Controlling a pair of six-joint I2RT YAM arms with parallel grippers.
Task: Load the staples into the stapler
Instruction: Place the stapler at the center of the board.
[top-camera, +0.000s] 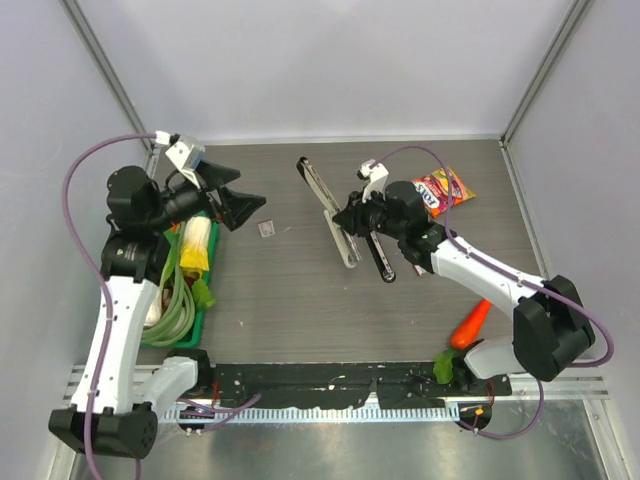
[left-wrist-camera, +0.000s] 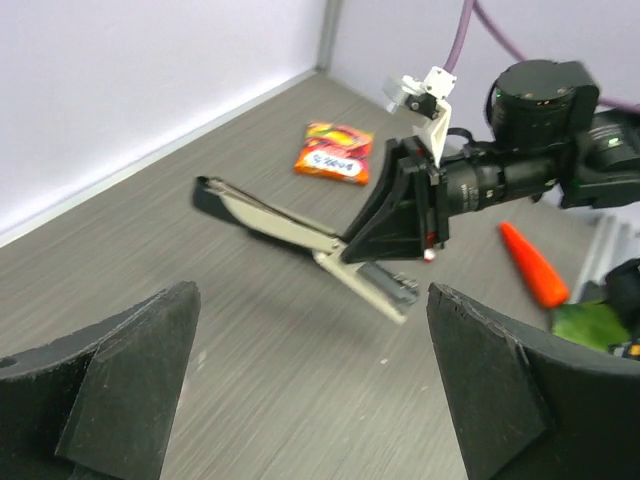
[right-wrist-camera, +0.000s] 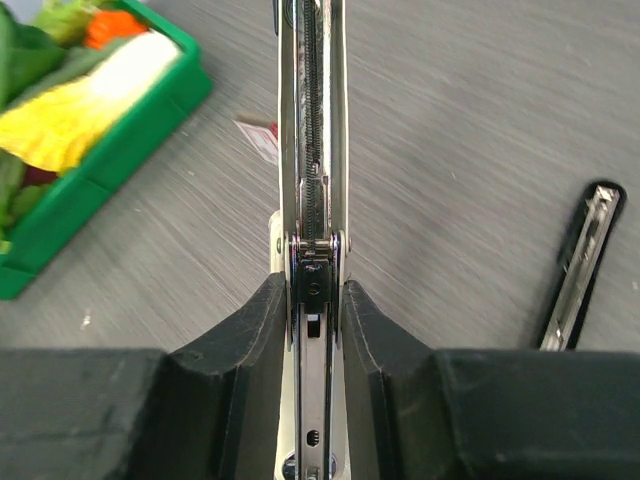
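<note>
The stapler (top-camera: 330, 208) is held swung open above the table, its silver staple channel facing up. My right gripper (top-camera: 350, 216) is shut on it near the hinge; in the right wrist view both fingers press the channel's sides (right-wrist-camera: 315, 300), and the stapler (right-wrist-camera: 313, 120) runs away from the camera. The staples (top-camera: 266, 229), a tiny white box with red, lie on the table left of the stapler, partly hidden behind it in the right wrist view (right-wrist-camera: 260, 140). My left gripper (top-camera: 235, 205) is open and empty, just left of the box. Its view (left-wrist-camera: 315, 400) shows the stapler (left-wrist-camera: 280, 225).
The stapler's black half shows at the right in the right wrist view. A green tray (top-camera: 203, 300) of toy food stands at the left. An orange-red snack packet (top-camera: 445, 190) lies at the back right. A carrot (top-camera: 470, 322) and a green item (top-camera: 443, 368) lie near the right base.
</note>
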